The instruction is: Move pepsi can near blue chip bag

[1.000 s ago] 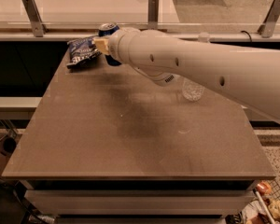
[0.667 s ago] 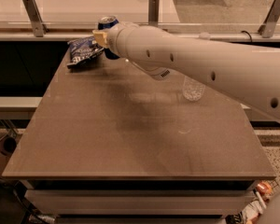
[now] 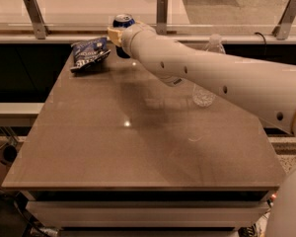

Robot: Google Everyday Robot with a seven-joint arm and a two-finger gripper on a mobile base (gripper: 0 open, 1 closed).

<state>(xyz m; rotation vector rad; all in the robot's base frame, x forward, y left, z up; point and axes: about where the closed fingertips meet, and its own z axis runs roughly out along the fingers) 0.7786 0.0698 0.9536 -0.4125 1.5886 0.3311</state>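
Note:
The pepsi can [image 3: 123, 21], dark blue with a silver top, is at the table's far edge, just right of the blue chip bag [image 3: 90, 53]. The bag lies flat and wrinkled at the far left of the table. My gripper [image 3: 116, 35] is at the end of the long white arm that reaches in from the right. It is shut on the can, and its cream fingers [image 3: 113, 33] cover the can's middle. The can's lower part shows dark below the fingers. Whether the can rests on the table or hangs just above it, I cannot tell.
A clear plastic water bottle [image 3: 205, 94] stands at the right of the brown table [image 3: 128, 147], partly hidden behind my arm. A glass barrier with metal posts [image 3: 33, 15] runs along the far side. The table drops off at the front and sides.
The gripper and the can have shifted slightly right and toward the far edge, staying beside the chip bag. The bag and bottle have not moved.

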